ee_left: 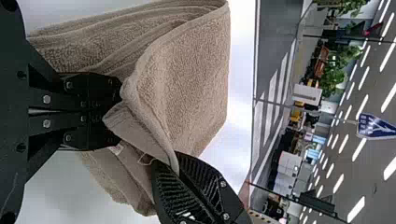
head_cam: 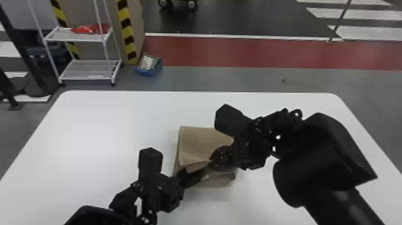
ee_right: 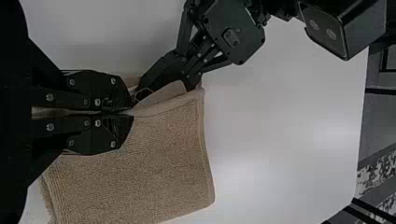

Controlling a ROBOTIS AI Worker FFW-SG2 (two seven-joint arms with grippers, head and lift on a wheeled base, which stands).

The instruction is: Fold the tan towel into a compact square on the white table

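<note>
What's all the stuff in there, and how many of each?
Towel: one, tan, folded, on the table
Table: one, white, under the towel
Rack: one, white, behind the table, left
Bundle: red, on the rack, count unclear
Striped strips: two, yellow-black, beside the rack
Box: one, blue, on the floor
Plants: several, green, far background
Sign: one, blue-white, far background
Left end effector: one, black, pinching the towel
Right end effector: one, black, pinching the towel
</note>
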